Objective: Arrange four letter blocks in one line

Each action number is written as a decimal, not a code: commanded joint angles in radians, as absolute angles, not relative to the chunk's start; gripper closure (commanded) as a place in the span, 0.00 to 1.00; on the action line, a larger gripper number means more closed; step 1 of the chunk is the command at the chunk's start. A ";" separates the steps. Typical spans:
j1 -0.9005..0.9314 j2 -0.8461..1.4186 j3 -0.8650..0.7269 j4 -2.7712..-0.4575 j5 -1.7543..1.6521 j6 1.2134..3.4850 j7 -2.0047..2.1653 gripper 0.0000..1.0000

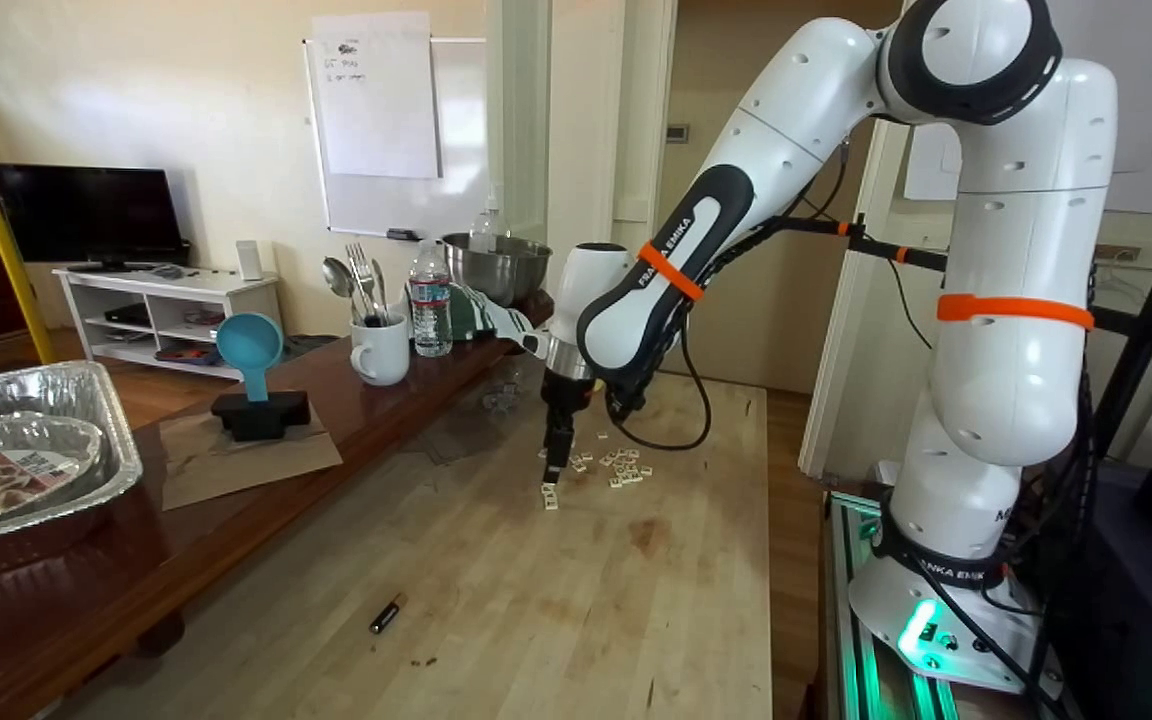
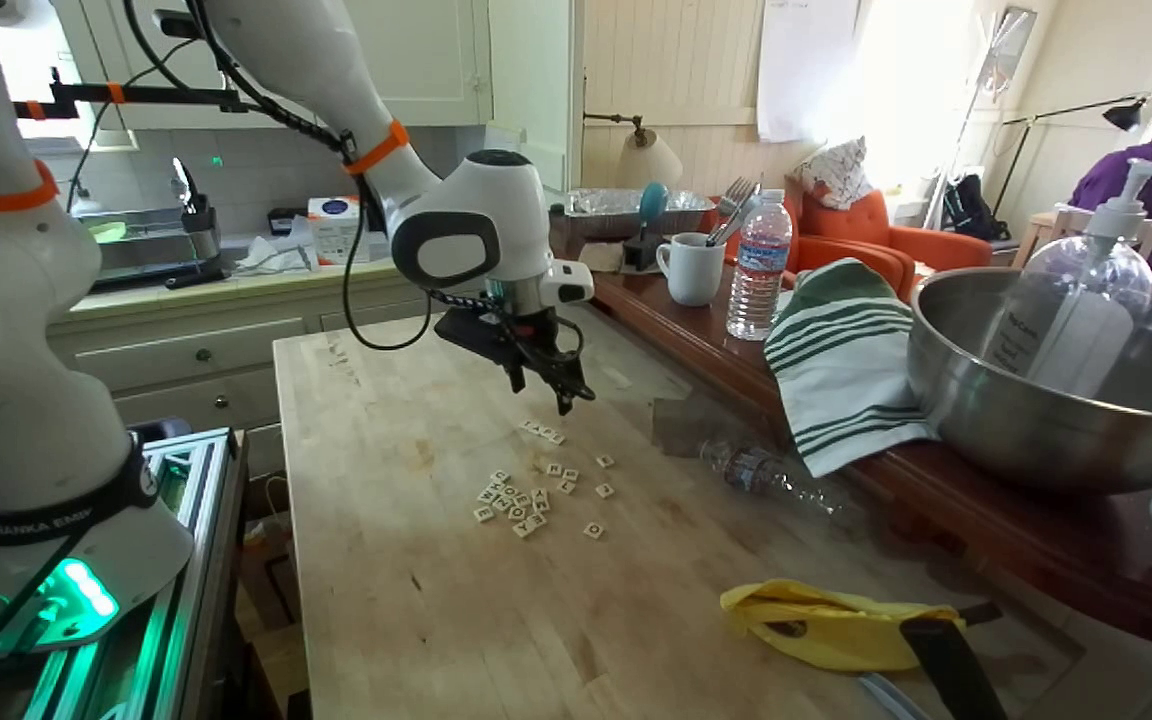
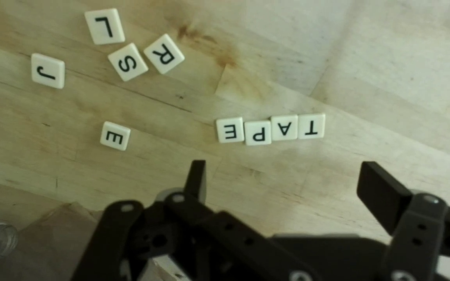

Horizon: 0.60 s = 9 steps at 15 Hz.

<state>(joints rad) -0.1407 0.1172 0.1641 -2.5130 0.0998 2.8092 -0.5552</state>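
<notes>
wrist: end effector [image 3: 284, 180] agape, seemingly empty

Kitchen cabinets [image 2: 426, 65], orange armchair [image 2: 844, 222] and television [image 1: 86, 212] mark a home.

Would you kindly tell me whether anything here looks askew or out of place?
Yes: the P block sits slightly out of line in the TAPE row, as the wrist view shows. In an exterior view, a clear bottle lies on its side rather than standing. A battery-like cylinder also lies loose, seemingly unrelated to spelling.
</notes>
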 commanded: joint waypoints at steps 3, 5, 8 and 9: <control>-0.104 0.116 0.129 -2.511 0.106 2.806 -0.557 0.00; -0.103 0.116 0.127 -2.511 0.105 2.806 -0.557 0.00; -0.101 0.116 0.127 -2.511 0.105 2.806 -0.557 0.00; -0.101 0.116 0.127 -2.511 0.105 2.806 -0.557 0.00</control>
<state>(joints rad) -0.1257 0.1164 0.1499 -2.5116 0.1002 2.8071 -0.5552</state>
